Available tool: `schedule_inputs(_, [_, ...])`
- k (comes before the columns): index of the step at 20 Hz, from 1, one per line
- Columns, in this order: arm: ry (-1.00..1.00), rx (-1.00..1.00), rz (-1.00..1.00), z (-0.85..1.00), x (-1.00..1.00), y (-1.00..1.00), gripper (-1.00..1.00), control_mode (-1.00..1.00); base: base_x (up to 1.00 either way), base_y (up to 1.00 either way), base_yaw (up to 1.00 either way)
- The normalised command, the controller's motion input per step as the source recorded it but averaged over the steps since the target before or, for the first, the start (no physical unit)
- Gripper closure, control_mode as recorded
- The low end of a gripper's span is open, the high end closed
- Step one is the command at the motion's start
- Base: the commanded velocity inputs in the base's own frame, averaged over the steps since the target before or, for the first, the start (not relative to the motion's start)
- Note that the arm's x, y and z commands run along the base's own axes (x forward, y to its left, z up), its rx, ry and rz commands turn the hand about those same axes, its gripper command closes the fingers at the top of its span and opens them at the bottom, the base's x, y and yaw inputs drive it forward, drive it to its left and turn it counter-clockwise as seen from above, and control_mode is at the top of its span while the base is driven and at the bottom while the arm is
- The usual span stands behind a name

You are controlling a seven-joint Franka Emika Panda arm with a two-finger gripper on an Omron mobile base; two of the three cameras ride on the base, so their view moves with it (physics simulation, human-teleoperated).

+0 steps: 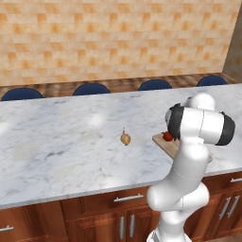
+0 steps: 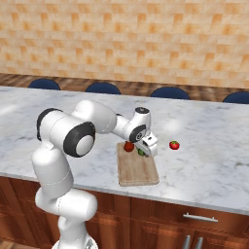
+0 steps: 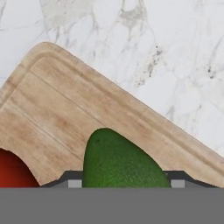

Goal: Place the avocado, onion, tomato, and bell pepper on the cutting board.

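A marble counter (image 1: 61, 142) runs across the kitchen, w/ the onion (image 1: 125, 138) sitting alone on open stone, well left of the cutting board (image 2: 137, 171). In the left base view the arm's bulk hides most of the board; just a corner shows at the arm's left, w/ a red veg (image 1: 167, 136) on it.

In the right base view the board lies lengthwise near the counter's front edge, to the right of the arm's shoulder. The same red veg (image 2: 129, 146) sits at the board's far left corner. Just beside it, to the right, the gripper (image 2: 144, 152) is down over the board's far end, fingers pinched on the avocado (image 2: 141, 152), seen there as a small green spot at the fingertips.

The hand view gives the closer look: the avocado (image 3: 120, 162) fills the gap betw. the two dark finger tips, w/ wood grain behind it and the red veg (image 3: 13, 173) at the lower left edge. Whether the avocado touches the wood or hangs just above it is hard to tell, prob. very close.

Further right, off the board on bare marble, sits a second red veg w/ a green top (image 2: 174, 145). Which red one is the tomato and which the pepper can't be made out.

Blue stool tops (image 2: 168, 92) line the counter's far side below a tan tiled wall (image 2: 126, 39).
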Motion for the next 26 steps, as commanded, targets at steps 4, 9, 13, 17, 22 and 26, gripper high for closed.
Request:
schedule_inputs(4, [0.0,0.0,-0.01,-0.15,0.07,0.0,1.0,-1.0,0.0,0.0,0.0])
schedule_inputs(9, [0.0,0.0,0.0,-0.14,0.05,0.0,1.0,-1.0,0.0,0.0,0.0])
schedule_inputs(13, [0.0,0.0,0.0,-0.14,0.03,0.0,1.0,-1.0,0.0,0.0,0.0])
schedule_inputs(17, [0.0,0.0,0.0,-0.16,0.01,0.0,1.0,-1.0,0.0,0.0,0.0])
schedule_inputs(22, [0.0,0.0,0.0,-0.22,0.01,0.0,-1.0,-1.0,0.0,0.0,0.0])
schedule_inputs(26, [0.0,0.0,0.0,-0.15,0.01,0.0,-1.0,-1.0,0.0,0.0,0.0])
